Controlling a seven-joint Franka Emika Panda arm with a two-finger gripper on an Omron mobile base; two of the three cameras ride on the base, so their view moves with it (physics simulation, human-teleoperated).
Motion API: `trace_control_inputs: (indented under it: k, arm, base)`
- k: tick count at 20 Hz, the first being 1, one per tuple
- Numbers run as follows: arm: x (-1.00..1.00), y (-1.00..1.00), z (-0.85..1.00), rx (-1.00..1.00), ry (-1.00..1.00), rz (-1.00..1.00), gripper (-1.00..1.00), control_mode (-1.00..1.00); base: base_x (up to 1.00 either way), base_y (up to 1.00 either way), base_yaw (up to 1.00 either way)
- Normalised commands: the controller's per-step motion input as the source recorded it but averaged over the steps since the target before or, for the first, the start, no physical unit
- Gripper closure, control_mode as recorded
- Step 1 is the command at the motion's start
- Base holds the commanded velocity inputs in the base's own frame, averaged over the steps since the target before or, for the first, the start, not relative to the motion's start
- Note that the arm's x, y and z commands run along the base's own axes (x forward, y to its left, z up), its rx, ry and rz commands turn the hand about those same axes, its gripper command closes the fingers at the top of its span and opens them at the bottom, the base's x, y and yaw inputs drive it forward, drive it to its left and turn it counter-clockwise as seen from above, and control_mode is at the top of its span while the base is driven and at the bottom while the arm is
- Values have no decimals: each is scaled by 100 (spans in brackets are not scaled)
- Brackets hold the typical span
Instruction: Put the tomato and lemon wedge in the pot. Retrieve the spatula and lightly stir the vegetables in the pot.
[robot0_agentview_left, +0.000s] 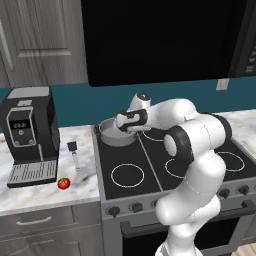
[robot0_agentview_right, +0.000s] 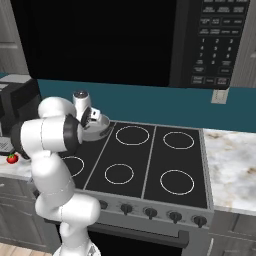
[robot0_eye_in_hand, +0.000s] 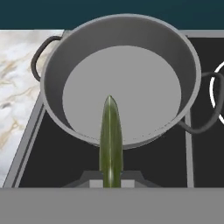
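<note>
In the hand view the grey pot (robot0_eye_in_hand: 54, 65) lies straight below, with nothing inside it. My gripper (robot0_eye_in_hand: 111, 178) is shut on the lemon wedge (robot0_eye_in_hand: 110, 140), seen edge-on as a slim green sliver over the pot's near rim. From the base views the gripper (robot0_agentview_left: 121, 126) hangs over the pot (robot0_agentview_left: 112, 136) on the stove's back left burner. The red tomato (robot0_agentview_left: 63, 183) sits on the marble counter near its front edge, left of the stove, and shows as the tomato (robot0_agentview_right: 12, 158) behind the arm. The spatula (robot0_agentview_left: 74, 152) lies on the counter beyond the tomato.
A black coffee machine (robot0_agentview_left: 30, 132) stands at the left of the counter. The black stovetop (robot0_agentview_right: 150, 160) has white burner rings and a row of knobs along its front. A microwave panel (robot0_agentview_right: 215, 40) hangs above on the right.
</note>
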Motion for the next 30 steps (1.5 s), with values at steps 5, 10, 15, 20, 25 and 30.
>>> trace_control_inputs:
  k: [5,10,15,20,25,30]
  arm:
    - [27,7,0,0,9,0,100,-100]
    - [18,4,-4,-2,9,0,100,-100]
    - [0,0,-23,-5,8,0,100,-100]
    - [1,6,-40,-6,8,0,100,-100]
    - [17,11,-5,-2,3,0,100,-100]
    - [33,12,0,-2,6,0,100,-100]
  base:
    - [0,0,0]
    - [0,0,0]
    - [0,0,0]
    - [0,0,0]
    - [0,0,0]
    - [0,0,0]
